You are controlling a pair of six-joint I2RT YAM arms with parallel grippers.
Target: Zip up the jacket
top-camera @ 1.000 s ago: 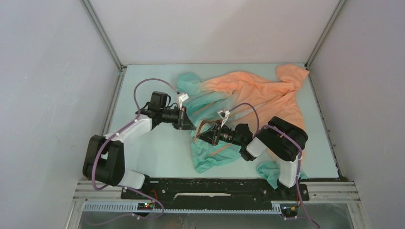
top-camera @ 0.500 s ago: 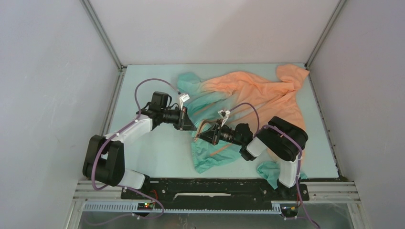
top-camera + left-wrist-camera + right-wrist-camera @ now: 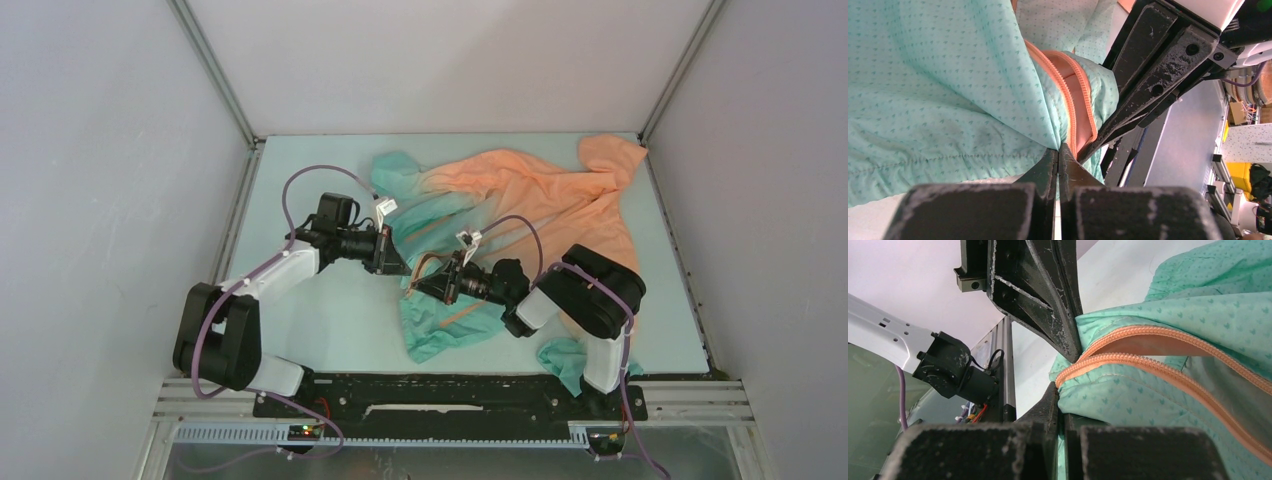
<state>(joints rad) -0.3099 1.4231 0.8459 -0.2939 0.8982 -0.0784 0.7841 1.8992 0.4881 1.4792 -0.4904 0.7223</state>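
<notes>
The jacket (image 3: 540, 195) lies spread on the table, orange at the far right and teal toward the near middle. Its teal hem (image 3: 440, 325) with the orange zipper (image 3: 1148, 367) is bunched between my two grippers. My left gripper (image 3: 402, 266) is shut on a fold of teal hem fabric (image 3: 998, 100) beside the orange zipper tape (image 3: 1075, 107). My right gripper (image 3: 418, 284) is shut on the teal edge (image 3: 1158, 405) just below the zipper's end. The two grippers meet tip to tip, a little above the table. The zipper's two sides gape apart.
A teal cuff (image 3: 565, 360) lies beside the right arm's base. The other teal sleeve end (image 3: 392, 170) lies at the far side, left of the middle. Grey walls with metal rails (image 3: 215, 75) close in the table on three sides.
</notes>
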